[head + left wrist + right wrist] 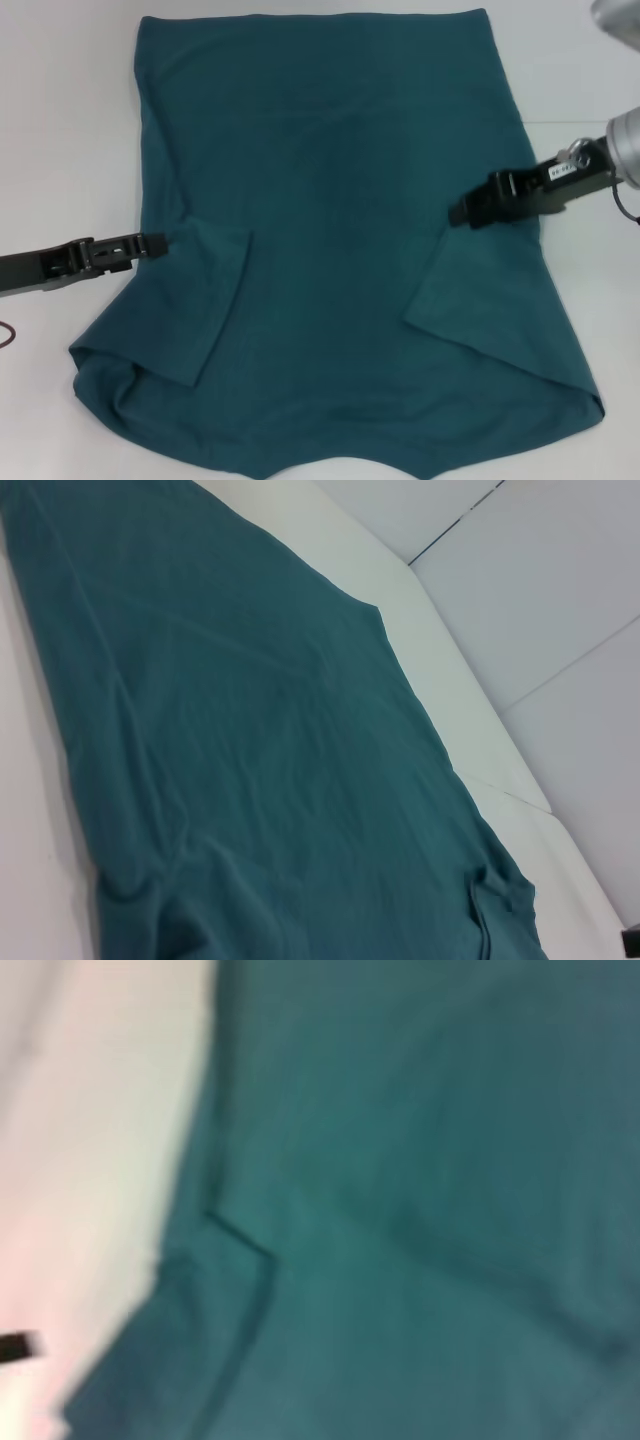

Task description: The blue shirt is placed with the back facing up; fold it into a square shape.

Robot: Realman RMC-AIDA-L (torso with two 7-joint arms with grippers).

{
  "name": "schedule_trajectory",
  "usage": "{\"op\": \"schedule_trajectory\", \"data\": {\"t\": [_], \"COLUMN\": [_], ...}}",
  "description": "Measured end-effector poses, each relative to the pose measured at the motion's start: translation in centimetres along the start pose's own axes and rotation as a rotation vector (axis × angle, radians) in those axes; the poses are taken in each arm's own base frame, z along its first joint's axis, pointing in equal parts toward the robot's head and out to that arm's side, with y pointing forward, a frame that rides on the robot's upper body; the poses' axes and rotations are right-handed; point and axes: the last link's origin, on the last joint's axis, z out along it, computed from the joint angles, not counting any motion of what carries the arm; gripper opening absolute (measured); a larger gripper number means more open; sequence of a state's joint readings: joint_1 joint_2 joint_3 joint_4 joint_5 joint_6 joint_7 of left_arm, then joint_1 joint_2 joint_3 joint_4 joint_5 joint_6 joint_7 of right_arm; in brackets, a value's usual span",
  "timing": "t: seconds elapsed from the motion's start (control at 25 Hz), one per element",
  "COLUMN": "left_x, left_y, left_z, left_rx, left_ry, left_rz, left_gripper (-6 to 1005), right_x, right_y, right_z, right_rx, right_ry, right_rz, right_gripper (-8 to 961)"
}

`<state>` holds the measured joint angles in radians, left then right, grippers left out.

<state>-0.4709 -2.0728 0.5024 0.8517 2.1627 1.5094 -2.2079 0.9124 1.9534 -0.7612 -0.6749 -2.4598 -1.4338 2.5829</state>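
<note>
Fingers: left gripper (158, 243) open and right gripper (458, 214), state cannot tell | large teal-blue cotton short-sleeved shirt (330, 200): soft, light, limp | pinch hem corners.

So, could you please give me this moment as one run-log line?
blue shirt: flat on white table, both sleeves folded inward | left gripper: at shirt's left edge | right gripper: over right sleeve fold | body fold: not yet done
</note>
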Motion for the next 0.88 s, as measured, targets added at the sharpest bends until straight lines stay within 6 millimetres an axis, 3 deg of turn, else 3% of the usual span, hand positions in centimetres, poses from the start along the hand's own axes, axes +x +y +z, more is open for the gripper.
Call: {"op": "schedule_trajectory", "data": {"t": [0.28, 0.52, 0.88], "left_x": [-0.3, -2.5, -5.9], "left_y": [-0.3, -0.3, -2.2], "left_z": [-2.2, -4.8, -6.3], "left_rx": [-0.016, -0.053, 0.029], "left_ry": [-0.048, -0.133, -0.126], "left_rz": [-0.156, -0.34, -0.487], "left_gripper": [887, 886, 886], "right_x": [1.5, 2.8, 3.1], "right_y": [-1.8, -3.9, -4.0], "right_z": [-2.7, -4.4, -4.5], "right_rx": [-0.063, -0.049, -0.052], "right_ry": [0.001, -0.018, -0.018], "right_rz": [0.047, 0.106, 0.103], "right_gripper": [476, 598, 595]}}
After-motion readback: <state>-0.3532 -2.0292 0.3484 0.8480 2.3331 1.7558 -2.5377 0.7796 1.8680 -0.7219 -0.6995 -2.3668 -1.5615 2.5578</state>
